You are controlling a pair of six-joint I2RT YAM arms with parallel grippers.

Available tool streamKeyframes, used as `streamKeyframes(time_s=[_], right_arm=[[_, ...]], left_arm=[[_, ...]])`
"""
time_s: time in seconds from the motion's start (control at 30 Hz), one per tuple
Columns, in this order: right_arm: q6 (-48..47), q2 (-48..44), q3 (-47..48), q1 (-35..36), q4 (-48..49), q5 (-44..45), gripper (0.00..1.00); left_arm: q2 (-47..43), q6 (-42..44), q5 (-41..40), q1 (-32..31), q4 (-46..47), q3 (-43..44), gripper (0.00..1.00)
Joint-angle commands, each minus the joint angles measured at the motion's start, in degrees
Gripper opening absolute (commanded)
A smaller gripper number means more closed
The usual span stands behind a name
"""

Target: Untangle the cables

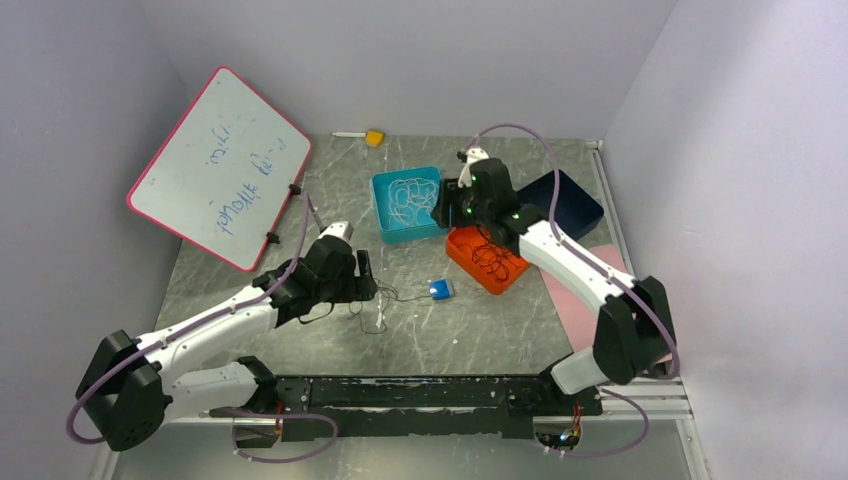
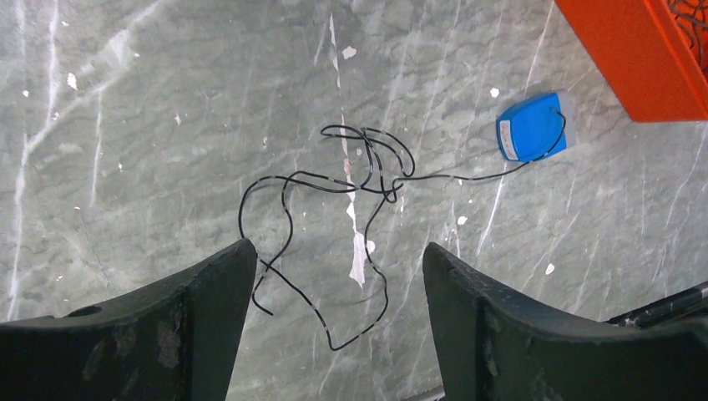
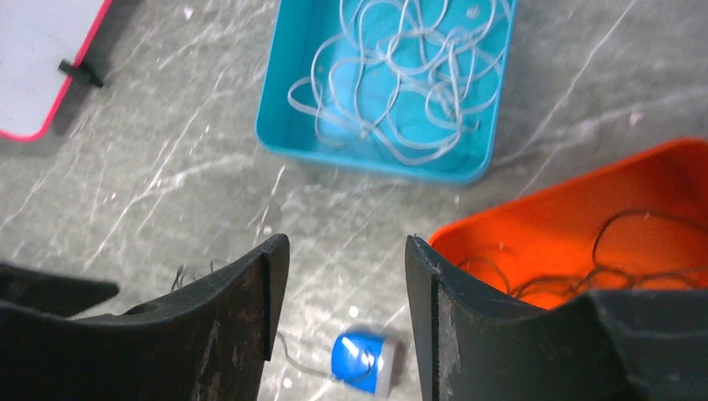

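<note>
The left arm (image 1: 210, 325) stretches low from its base at 8 o'clock in the top view and reaches toward 2 o'clock. The left gripper (image 1: 364, 270) sits just left of centre, aimed toward 3 o'clock and tipped down at the table, with its 2 black fingers (image 2: 209, 288) spread wide. The right arm (image 1: 580, 270) rises from its base at 4 o'clock and reaches toward 10 o'clock. The right gripper (image 1: 448, 200) is angled downward, its 2 fingers (image 3: 250, 288) parted by a narrower gap.
</note>
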Motion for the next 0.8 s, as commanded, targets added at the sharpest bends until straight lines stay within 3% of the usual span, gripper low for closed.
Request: streamKeyframes(time_s=[0.0,0.23,0.33,0.43,0.77], right_arm=[[3.8,-6.1,-7.0,0.0,1.9,-4.3,0.56],[5.9,-11.5,-15.4,0.4,2.6,-2.9,0.54],[7.1,-13.0,-17.0,0.4,3.4,-2.7,0.54],[5.3,-13.6,-18.7,1.2,7.4,-8.2,0.55],[-3.3,-1.7,-14.3,17.8,11.4,-8.1,0.62]], left_arm=[[0.6,0.1,3.8,0.3,-0.6,1.7,0.77],[4.3,-5.9,4.3,0.2,0.0,3.8,0.68],[4.3,-10.1,2.7,-0.3,-0.2,3.6,0.7],[2.0,-13.6,-0.6,-0.6,-1.6,3.0,0.72],[-9.3,-18.8,-15.8,-0.5,-14.3,3.3,0.75]])
